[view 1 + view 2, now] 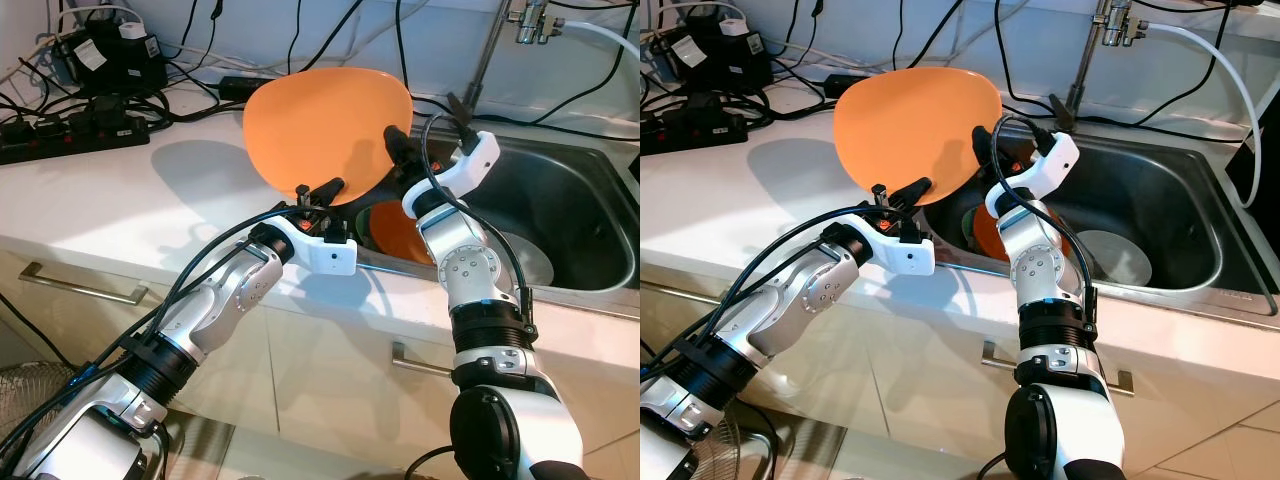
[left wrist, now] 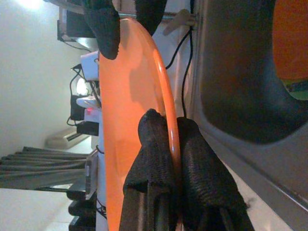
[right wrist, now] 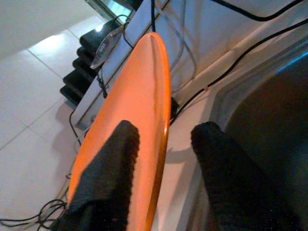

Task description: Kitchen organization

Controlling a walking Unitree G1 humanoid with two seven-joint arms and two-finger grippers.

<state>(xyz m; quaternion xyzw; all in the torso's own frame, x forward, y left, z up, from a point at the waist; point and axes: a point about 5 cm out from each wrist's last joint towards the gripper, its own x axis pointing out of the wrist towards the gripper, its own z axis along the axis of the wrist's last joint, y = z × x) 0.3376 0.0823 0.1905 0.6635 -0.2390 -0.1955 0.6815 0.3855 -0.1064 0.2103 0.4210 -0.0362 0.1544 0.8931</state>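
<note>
left end effector [image 1: 318, 192] clamps orange plate [image 1: 325, 135] rim | right end effector [image 1: 398, 148] spread astride plate | sink [image 1: 560, 190] beside; cables [image 1: 120, 100] behind

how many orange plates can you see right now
2. One orange plate is held upright over the counter edge, pinched by the left gripper, with the right gripper open around its rim. A second orange dish lies in the sink, partly hidden; more may be underneath.

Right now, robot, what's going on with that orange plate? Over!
Left gripper shut on orange plate, held on edge over the counter. Right gripper open, fingers astride the rim. More dishes in sink.
</note>
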